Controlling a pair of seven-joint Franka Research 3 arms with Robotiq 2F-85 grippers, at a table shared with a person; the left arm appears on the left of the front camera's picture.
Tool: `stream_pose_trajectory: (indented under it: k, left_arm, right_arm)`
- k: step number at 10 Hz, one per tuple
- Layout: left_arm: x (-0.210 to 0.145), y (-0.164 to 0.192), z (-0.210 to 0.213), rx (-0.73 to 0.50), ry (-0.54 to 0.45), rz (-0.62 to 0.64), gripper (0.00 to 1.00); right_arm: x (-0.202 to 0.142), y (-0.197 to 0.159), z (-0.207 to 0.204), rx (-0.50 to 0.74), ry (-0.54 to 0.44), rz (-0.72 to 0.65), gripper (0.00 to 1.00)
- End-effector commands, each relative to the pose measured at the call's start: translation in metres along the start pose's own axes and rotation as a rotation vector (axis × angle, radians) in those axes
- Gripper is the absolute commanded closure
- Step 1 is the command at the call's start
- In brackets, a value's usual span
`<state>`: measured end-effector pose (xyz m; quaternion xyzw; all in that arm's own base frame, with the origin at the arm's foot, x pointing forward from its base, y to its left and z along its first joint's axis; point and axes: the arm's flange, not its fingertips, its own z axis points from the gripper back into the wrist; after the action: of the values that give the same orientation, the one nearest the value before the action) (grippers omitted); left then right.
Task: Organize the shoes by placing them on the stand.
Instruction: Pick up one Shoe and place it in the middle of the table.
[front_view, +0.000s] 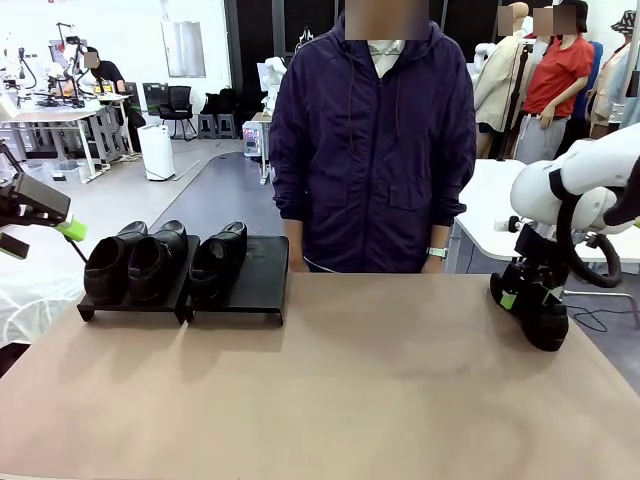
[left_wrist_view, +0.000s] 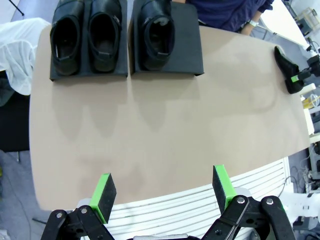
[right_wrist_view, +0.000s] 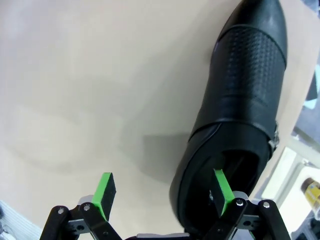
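Two black shoes (front_view: 105, 268) (front_view: 152, 260) sit side by side on the left stand (front_view: 130, 308). A third shoe (front_view: 212, 262) takes the left half of the right stand (front_view: 258, 265); its right half is bare. The fourth shoe (front_view: 547, 325) (right_wrist_view: 245, 95) lies at the table's right edge. My right gripper (front_view: 528, 297) (right_wrist_view: 164, 192) is open over its heel end, with both fingers still above the shoe, one over its opening and the other out past its side wall. My left gripper (front_view: 38, 237) (left_wrist_view: 164, 192) hangs open and holds nothing, high off the table's left side.
A person in a dark purple jacket (front_view: 375, 150) stands at the far edge, behind the table's middle, arms down. The tan tabletop (front_view: 350, 380) lies bare between the stands and the fourth shoe. A white table (front_view: 490, 210) stands beyond the right edge.
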<state>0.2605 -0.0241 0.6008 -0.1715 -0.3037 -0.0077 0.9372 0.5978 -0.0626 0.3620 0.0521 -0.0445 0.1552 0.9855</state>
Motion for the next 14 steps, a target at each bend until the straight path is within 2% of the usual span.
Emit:
stream_pose_trajectory:
  k: [1,3,7,8,9,14]
  left_arm:
    - [0.000,0.000,0.000,-0.001,-0.002,0.003,0.00]
    - [0.000,0.000,0.000,-0.001,-0.002,0.003,0.00]
    - [0.000,0.000,0.000,-0.001,-0.002,0.003,0.00]
    - [0.000,0.000,0.000,-0.001,-0.002,0.003,0.00]
    - [0.000,0.000,0.000,-0.001,-0.002,0.003,0.00]
    - [0.000,0.000,0.000,-0.001,-0.002,0.003,0.00]
  right_arm:
    - [-0.001,-0.009,-0.011,-0.024,-0.038,0.040,0.00]
    - [0.000,-0.013,-0.007,-0.012,-0.079,0.039,0.00]
    - [0.002,-0.014,-0.018,0.012,-0.058,0.038,0.00]
    - [0.003,-0.013,-0.017,0.015,-0.052,0.052,0.60]
    - [0.003,-0.013,-0.017,0.017,-0.048,0.053,1.00]
    - [0.003,-0.014,-0.018,0.023,-0.029,0.055,1.00]
